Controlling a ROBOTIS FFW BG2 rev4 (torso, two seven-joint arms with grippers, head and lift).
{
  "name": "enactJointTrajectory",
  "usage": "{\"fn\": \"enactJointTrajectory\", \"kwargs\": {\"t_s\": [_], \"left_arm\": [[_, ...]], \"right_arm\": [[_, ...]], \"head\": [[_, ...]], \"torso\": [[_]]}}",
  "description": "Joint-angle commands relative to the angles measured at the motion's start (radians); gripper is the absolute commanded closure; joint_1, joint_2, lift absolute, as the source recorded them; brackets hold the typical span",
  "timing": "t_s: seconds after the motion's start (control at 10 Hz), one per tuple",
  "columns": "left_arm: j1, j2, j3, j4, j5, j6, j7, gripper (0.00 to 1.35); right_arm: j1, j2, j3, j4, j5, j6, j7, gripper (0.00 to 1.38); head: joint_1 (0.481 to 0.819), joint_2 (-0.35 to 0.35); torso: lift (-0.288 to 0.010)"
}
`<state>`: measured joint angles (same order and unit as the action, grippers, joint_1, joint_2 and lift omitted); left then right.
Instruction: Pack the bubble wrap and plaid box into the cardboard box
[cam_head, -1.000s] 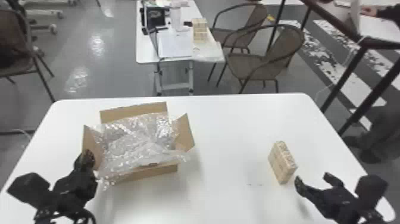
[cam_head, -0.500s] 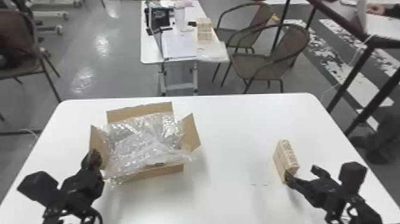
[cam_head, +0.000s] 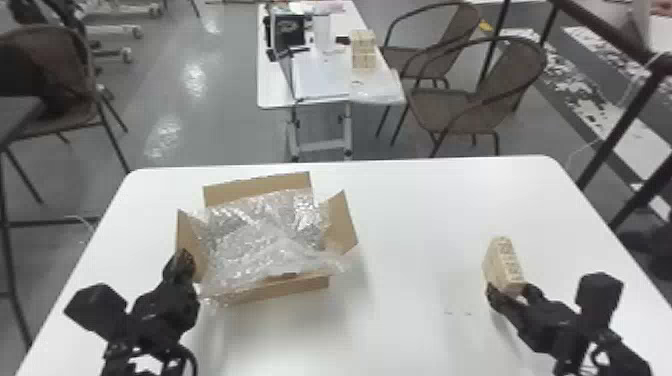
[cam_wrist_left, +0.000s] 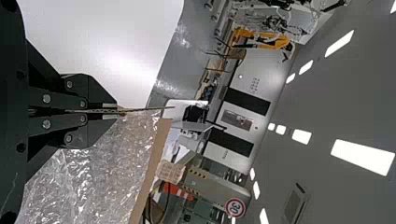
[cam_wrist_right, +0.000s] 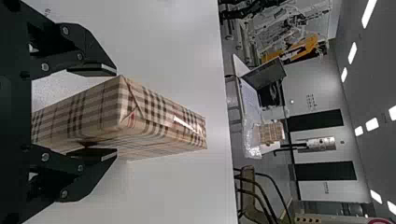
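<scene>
Beige plaid box (cam_head: 504, 266) on the white table (cam_head: 410, 215), between the spread fingers of the right gripper (cam_head: 513, 294); whether either finger touches it cannot be told. Well apart, toward the robot's left, lies the clear bubble wrap (cam_head: 260, 235), heaped in the open cardboard box (cam_head: 287, 292) and spilling over its near rim. At that box's left side, the left gripper (cam_head: 183, 257) has its fingers pressed together on the upright left flap (cam_head: 187, 239), seen edge-on in the left wrist view. Beyond the table's far edge, a second white table (cam_head: 274, 92) bears a small stack of boxes (cam_head: 364, 52), with brown chairs (cam_head: 480, 105) to its right.
</scene>
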<state>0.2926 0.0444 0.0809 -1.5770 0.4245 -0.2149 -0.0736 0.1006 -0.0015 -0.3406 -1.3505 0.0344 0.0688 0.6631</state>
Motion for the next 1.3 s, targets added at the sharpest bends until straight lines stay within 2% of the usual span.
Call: {"fn": "enactJointTrajectory", "kwargs": {"t_s": [0.0, 0.5, 0.9, 1.2], "left_arm": [[0.000, 0.000, 0.000, 0.000, 0.000, -0.001, 0.000, 1.21], [0.000, 0.000, 0.002, 0.000, 0.002, -0.003, 0.000, 1.21], [-0.004, 0.002, -0.001, 0.005, 0.004, -0.004, 0.000, 1.21], [-0.007, 0.002, -0.003, 0.011, 0.004, -0.004, 0.000, 1.21]], "right_arm": [[0.004, 0.002, 0.000, -0.004, -0.013, 0.005, 0.000, 1.01], [0.013, 0.002, 0.008, -0.029, -0.042, 0.008, 0.000, 1.05], [-0.010, 0.002, 0.184, -0.239, -0.125, 0.042, -0.027, 1.05], [-0.047, 0.002, 0.305, -0.322, -0.165, 0.068, -0.025, 1.05]], "head": [[0.695, 0.023], [0.695, 0.024], [0.695, 0.068], [0.695, 0.151]], "torso": [[-0.044], [-0.044], [-0.044], [-0.044]]}}
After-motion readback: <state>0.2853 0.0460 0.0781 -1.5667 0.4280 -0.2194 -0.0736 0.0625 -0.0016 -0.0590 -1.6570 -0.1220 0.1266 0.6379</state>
